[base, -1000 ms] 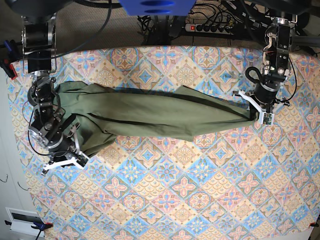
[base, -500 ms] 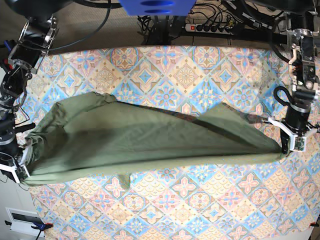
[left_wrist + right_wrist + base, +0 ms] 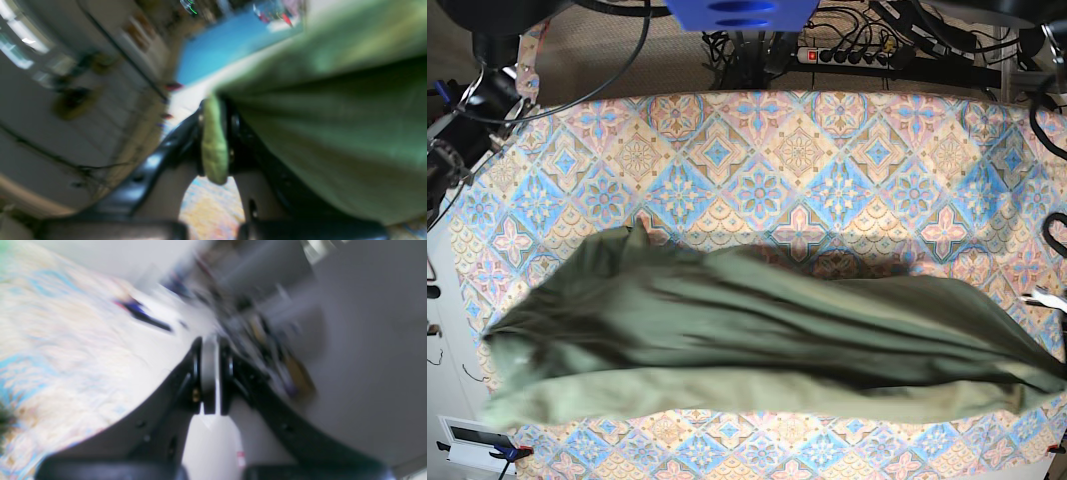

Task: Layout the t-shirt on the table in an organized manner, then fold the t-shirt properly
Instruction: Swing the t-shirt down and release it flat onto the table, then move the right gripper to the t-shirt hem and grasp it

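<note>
T-shirt [image 3: 747,350] across table [image 3: 757,150], corner in left claw [image 3: 215,146]

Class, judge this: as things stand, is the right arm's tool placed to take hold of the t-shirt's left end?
Probably not yet. The right tool is shut, pinching no cloth; the t-shirt lies uncovered.

Brown carpet floor [image 3: 607,70], black power strip [image 3: 852,55]; tangled cables [image 3: 747,45]

We see the table [image 3: 827,150] in pastel diamond tiles, the t-shirt [image 3: 727,340] stretched along its near edge, far half bare
</note>
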Motion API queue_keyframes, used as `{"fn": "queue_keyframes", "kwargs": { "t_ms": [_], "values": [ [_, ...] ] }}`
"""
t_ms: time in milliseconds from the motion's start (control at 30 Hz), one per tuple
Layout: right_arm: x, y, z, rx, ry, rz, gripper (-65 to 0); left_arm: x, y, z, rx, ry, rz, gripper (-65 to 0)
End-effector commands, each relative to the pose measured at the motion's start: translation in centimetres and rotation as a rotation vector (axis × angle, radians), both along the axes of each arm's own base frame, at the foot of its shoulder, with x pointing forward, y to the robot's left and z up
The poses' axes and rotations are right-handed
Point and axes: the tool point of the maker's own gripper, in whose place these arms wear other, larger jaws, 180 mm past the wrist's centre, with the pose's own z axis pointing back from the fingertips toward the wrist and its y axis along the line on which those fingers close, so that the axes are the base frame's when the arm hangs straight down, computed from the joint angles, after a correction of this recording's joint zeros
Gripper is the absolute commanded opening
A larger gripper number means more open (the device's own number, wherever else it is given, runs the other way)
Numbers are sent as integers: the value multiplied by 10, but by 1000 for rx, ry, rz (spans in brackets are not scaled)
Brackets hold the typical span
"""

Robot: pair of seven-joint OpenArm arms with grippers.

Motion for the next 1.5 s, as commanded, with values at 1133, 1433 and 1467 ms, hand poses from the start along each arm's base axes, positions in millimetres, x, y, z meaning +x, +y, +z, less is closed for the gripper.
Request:
{"fn": "queue_keyframes", "kwargs": {
  "t_ms": [1133,1433,1467],
  "values": [
    [39,323,-231,268,586,641,-444,-42,20,-75,-66,175,76,-650],
    [66,376,-258,396,683,725,-442,-51,19,-93,-100,207,89,-650],
    [69,382,-261,410,696,736,-442,-52,19,-95,-100,212,89,-650]
  ]
}}
